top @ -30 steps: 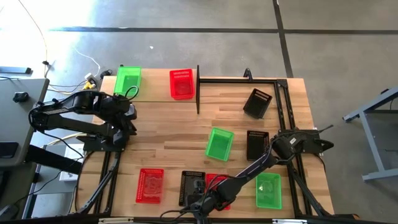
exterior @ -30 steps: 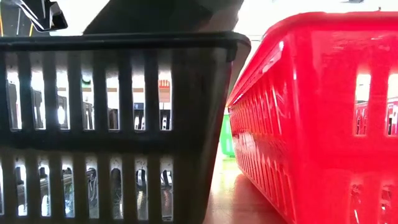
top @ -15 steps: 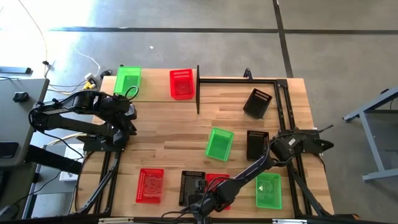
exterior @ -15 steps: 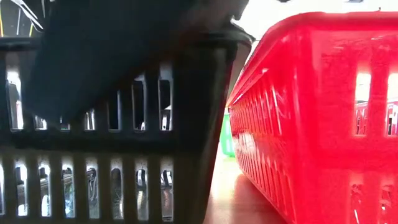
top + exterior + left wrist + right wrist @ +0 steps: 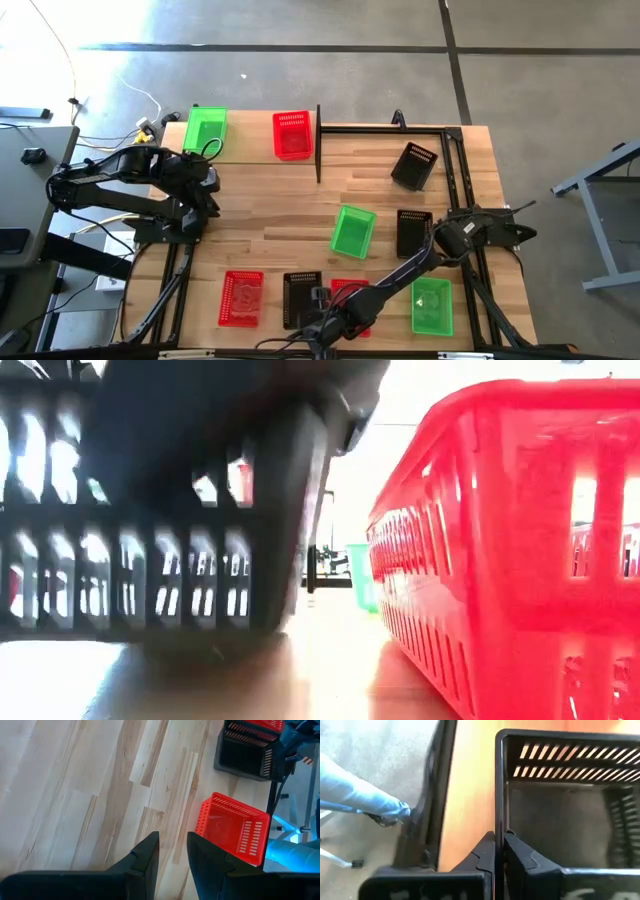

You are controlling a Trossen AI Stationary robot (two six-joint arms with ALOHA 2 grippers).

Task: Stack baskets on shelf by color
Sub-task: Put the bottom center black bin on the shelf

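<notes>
**Black basket pinched by its rim at the lower edge of the counter**

The counter (image 5: pixel 290 200) fills the middle of the high view, and the shelf (image 5: pixel 250 148) lies along its upper left, carrying one green basket (image 5: pixel 205 129) and one red basket (image 5: pixel 292 134). The other baskets are scattered across the centre and lower right.

The black basket (image 5: pixel 303 299) sits at the lower centre, and in the low view it appears tipped off the wood. It is judged light and fairly stiff, though its slotted walls may flex and its smooth plastic may slip. The rim is judged the best place to take hold.

The right tool (image 5: pixel 500 851) is closed on that basket's thin side wall at the rim. The left tool (image 5: pixel 172 852) is held partly open over bare wood at mid-left, gripping nothing.
</notes>
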